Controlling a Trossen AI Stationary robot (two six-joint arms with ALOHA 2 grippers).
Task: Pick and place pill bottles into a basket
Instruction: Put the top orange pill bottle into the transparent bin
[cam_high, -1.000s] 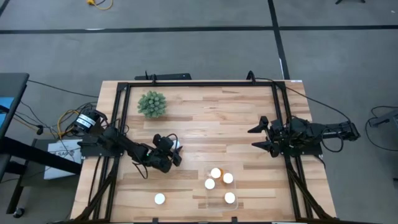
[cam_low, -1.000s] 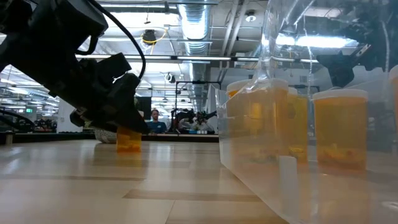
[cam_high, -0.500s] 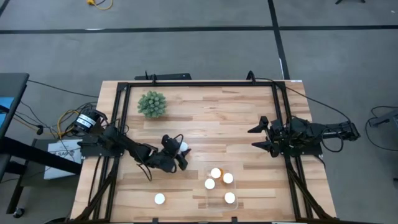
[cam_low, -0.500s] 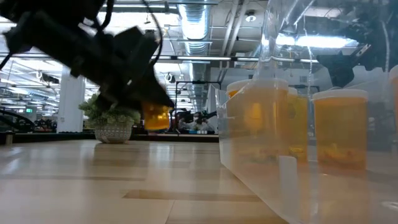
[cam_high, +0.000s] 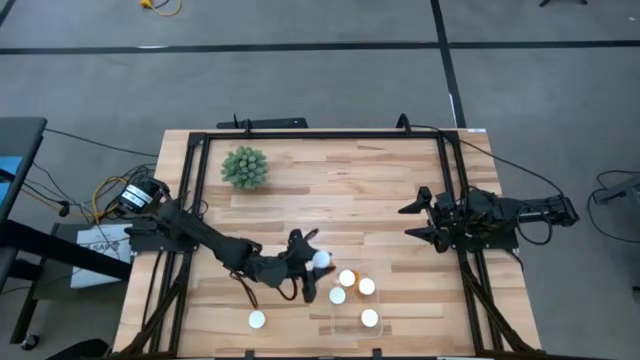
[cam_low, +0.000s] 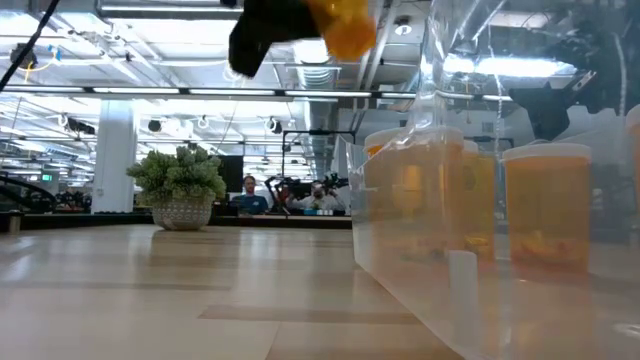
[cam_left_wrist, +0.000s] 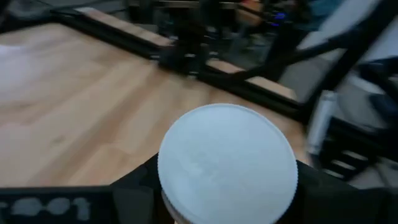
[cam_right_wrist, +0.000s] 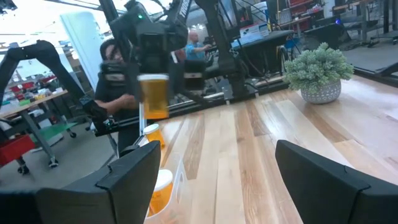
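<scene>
Left gripper (cam_high: 312, 268) grips one pill bottle (cam_high: 321, 260) raised clear of the table (cam_high: 330, 190), just beside the basket (cam_high: 322, 322). You see four bottles inside that basket, another (cam_high: 257, 320) well left of it. Right gripper (cam_high: 418, 218) waits open, well beyond it.

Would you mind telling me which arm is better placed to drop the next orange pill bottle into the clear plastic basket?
The left. Its gripper already holds an orange white-capped pill bottle in the air right beside the clear rectangular plastic basket. The right gripper waits open at the table's right edge, holding nothing.
</scene>
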